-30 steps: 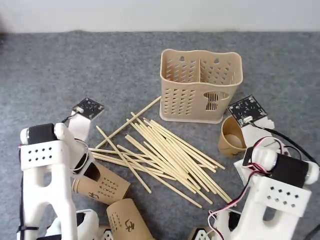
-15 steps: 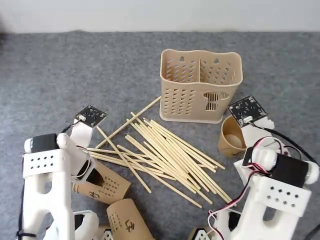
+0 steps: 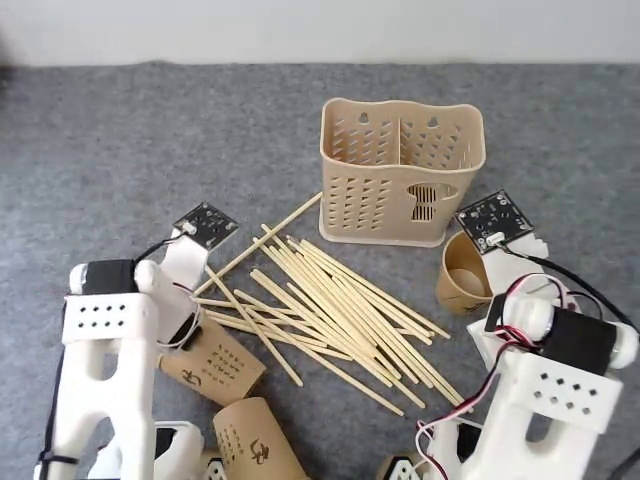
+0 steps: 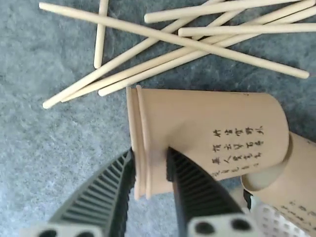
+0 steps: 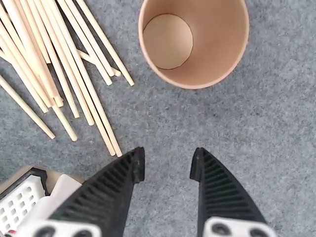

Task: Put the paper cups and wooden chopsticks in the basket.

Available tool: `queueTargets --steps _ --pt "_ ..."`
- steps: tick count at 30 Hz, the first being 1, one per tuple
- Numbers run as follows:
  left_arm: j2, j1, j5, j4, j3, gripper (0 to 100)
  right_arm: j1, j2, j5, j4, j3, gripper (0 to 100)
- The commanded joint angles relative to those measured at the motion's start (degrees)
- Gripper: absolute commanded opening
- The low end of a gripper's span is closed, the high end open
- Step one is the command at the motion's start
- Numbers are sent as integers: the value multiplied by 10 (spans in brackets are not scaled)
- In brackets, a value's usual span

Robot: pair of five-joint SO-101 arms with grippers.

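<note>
Lower left, the left fingers [image 4: 192,190] pinch the rim of a lying paper cup [image 4: 212,131]. Best to lift it gently, clear of the chopsticks [image 3: 330,300] mid-frame, toward the basket [image 3: 400,180] above. Lower right, the right fingers [image 5: 111,192] gape over the desk [image 5: 276,148] near a second cup [image 5: 192,42]. The left wrist view catches that pinch; from above, the arm covers it.

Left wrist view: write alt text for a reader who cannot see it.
The black left gripper pinches the rim of a tan paper cup lying on its side on grey carpet. Wooden chopsticks lie crossed beside it, and a second tan cup lies by its base.
</note>
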Motion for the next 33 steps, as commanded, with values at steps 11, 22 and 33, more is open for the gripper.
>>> queueTargets --steps 11,22,33 --pt "4 69 47 60 -155 12 -4 -9 4 -3 -1 173" --pt "8 34 43 99 -214 13 -4 -9 5 0 -1 173" --pt "4 -157 47 38 -214 141 -169 -9 -16 -3 -1 174"
